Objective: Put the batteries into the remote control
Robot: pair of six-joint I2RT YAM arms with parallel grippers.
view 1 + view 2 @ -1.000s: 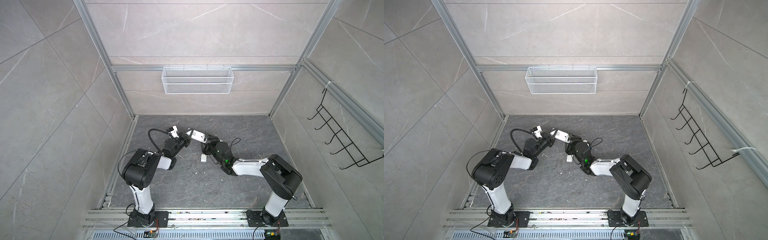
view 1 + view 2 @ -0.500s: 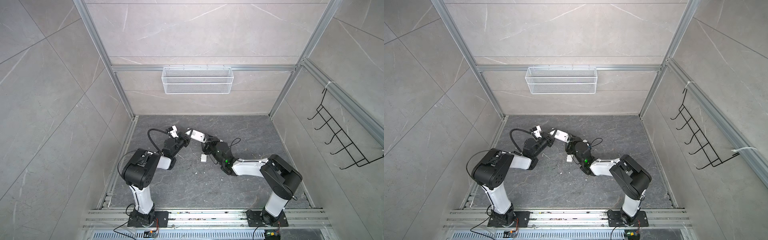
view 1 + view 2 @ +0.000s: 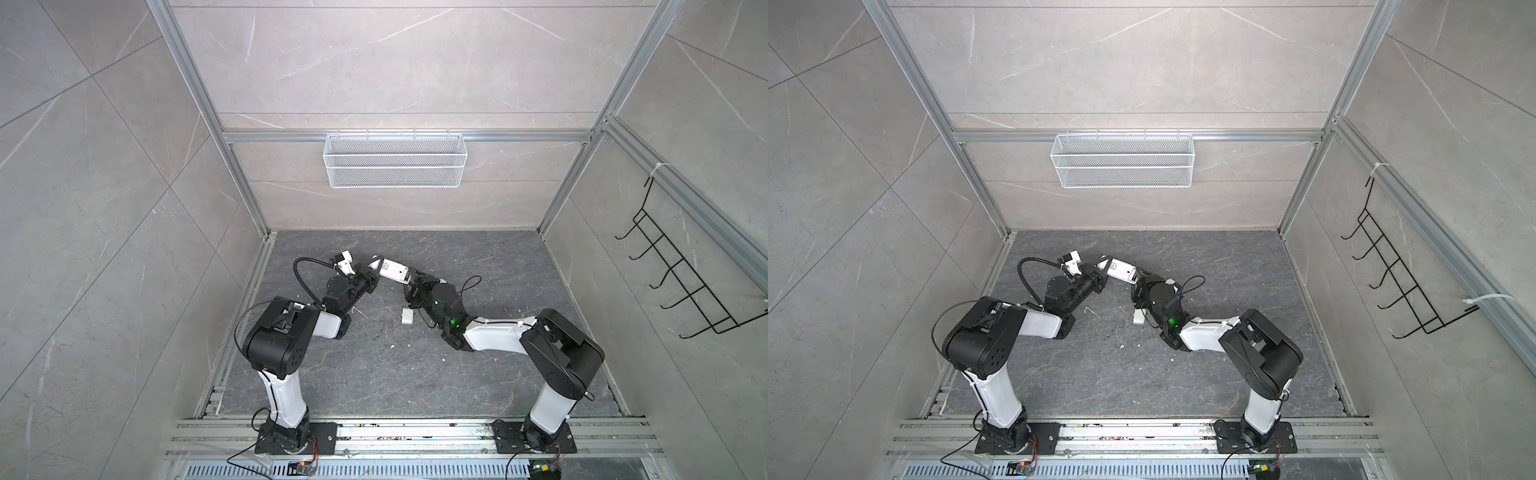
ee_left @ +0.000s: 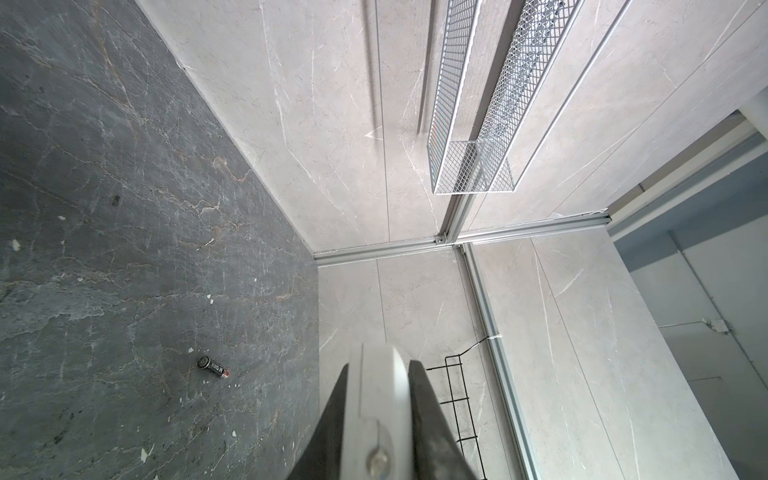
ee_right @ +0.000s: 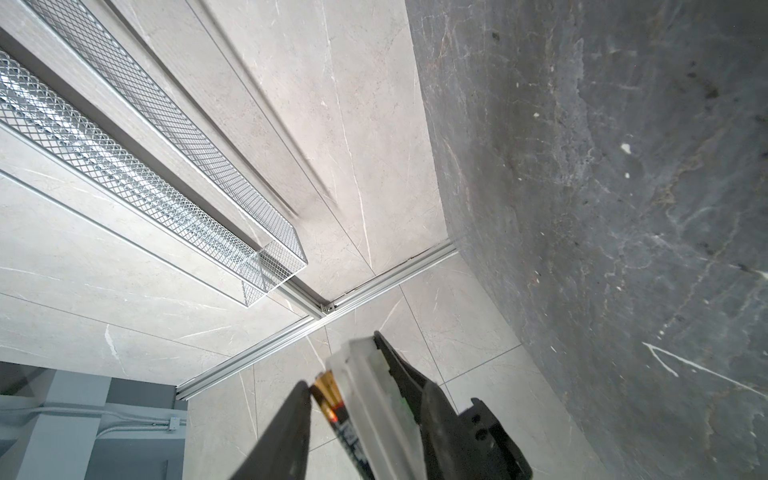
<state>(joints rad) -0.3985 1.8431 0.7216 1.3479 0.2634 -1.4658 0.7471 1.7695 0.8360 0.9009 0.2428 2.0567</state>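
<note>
Battery (image 5: 336,419) lengthwise against remote control (image 3: 392,270) side in right gripper (image 5: 343,361), jaws part open around both. Left gripper (image 4: 380,365) clamped shut on opposite end. Second battery (image 4: 212,368) loose on surface (image 4: 104,187).

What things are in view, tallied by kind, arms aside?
Batteries: 2
Remote: 1
Cover: 1
Basket: 1
Hook rack: 1
Total: 6
</note>
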